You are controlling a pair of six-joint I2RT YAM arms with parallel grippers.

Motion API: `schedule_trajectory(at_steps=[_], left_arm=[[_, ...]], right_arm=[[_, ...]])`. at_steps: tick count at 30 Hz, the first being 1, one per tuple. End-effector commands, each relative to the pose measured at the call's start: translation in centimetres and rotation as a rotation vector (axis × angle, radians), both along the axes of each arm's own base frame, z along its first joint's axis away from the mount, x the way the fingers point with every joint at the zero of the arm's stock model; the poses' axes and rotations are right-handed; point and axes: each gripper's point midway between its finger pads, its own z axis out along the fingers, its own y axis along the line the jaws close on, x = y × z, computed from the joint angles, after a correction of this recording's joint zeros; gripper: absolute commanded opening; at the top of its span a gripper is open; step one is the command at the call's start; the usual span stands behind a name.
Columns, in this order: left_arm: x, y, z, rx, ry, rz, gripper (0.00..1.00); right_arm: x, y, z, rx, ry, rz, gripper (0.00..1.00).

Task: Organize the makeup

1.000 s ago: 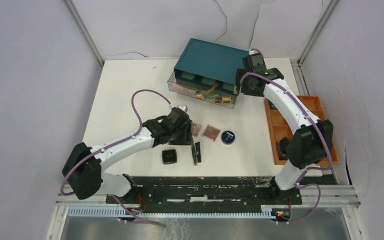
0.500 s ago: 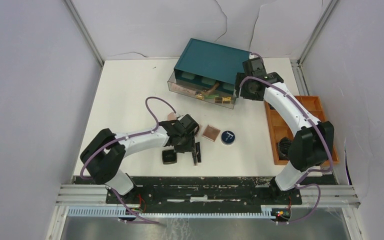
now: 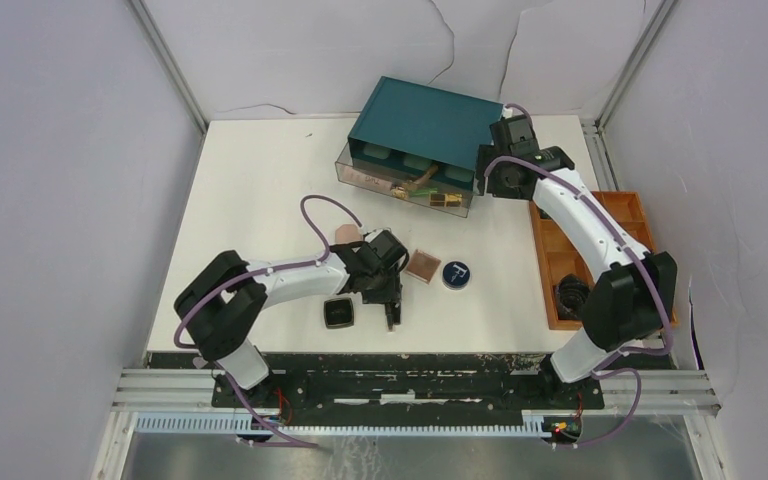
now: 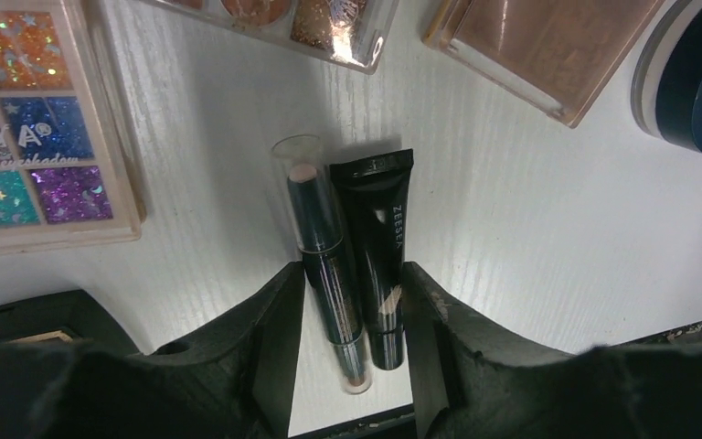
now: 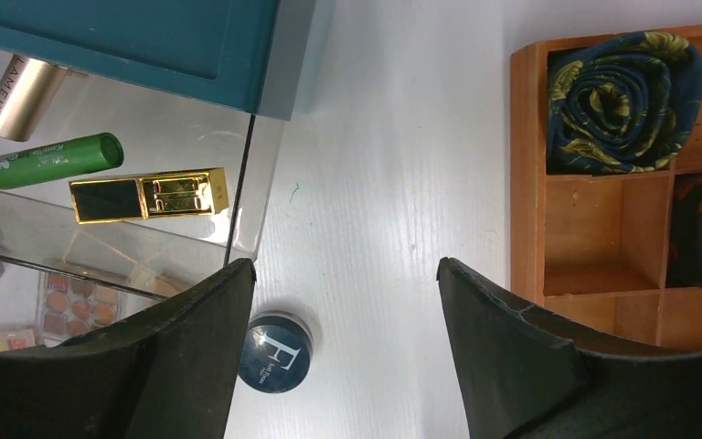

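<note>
Between the fingers of the left gripper [image 4: 352,288], two slim tubes are seen lying side by side on the white, finely grained table [image 4: 530,210]. One is a dark blue stick [image 4: 320,229] with a clear rounded cap. The other is a glossy black squeeze tube [image 4: 379,238] with a flat end and white lettering. The jaws are set about half apart, one matte black finger close against each outer flank of the pair. Whether the pair is actually pinched cannot be told.

To one side, a square glitter palette [image 4: 27,128] with a cream rim is noted, its pans sparkling orange, blue, teal and purple. Beyond the tube tips, a clear-cased palette [image 4: 311,18] with coppery pans, a translucent rose-gold square compact [image 4: 548,46] and a round navy jar [image 4: 695,82] are recorded. A black compact [image 3: 339,313], square with rounded corners, lies just beside the gripper in the top view.

On the right gripper [image 5: 345,267], the jaws are spread wide and nothing is held. It is hung over bare table between a clear drawer [image 5: 247,165] and a wooden tray [image 5: 526,183]. A gold rectangular lipstick [image 5: 146,195], a green cylinder [image 5: 50,160] and a rose-gold cylinder [image 5: 18,96] are laid in the drawer, which projects from a teal box [image 5: 146,37]. A rolled patterned cloth [image 5: 622,101] is packed into one tray compartment.
</note>
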Motion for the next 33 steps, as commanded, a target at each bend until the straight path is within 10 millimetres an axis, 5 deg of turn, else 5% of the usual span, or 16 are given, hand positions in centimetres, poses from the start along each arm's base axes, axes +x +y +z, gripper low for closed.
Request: schedule_trajectory(at_steps=[1, 15, 23, 33], left_arm=[[0.4, -0.1, -0.8, 0.016, -0.008, 0.025, 0.46], [-1.5, 4.5, -0.2, 0.102, -0.044, 0.018, 0.09], [-1.0, 4.4, 1.1, 0.085, -0.103, -0.036, 0.48], [-1.2, 4.7, -0.1, 0.128, -0.072, -0.047, 0.44]], right_arm=[[-0.1, -1.0, 3.1, -0.020, -0.081, -0.013, 0.80], [-0.4, -1.0, 4.0, -0.009, -0.092, -0.012, 0.79], [-0.2, -0.6, 4.0, 0.006, -0.090, -0.001, 0.79], [-0.4, -0.9, 3.7, -0.010, -0.082, -0.001, 0.79]])
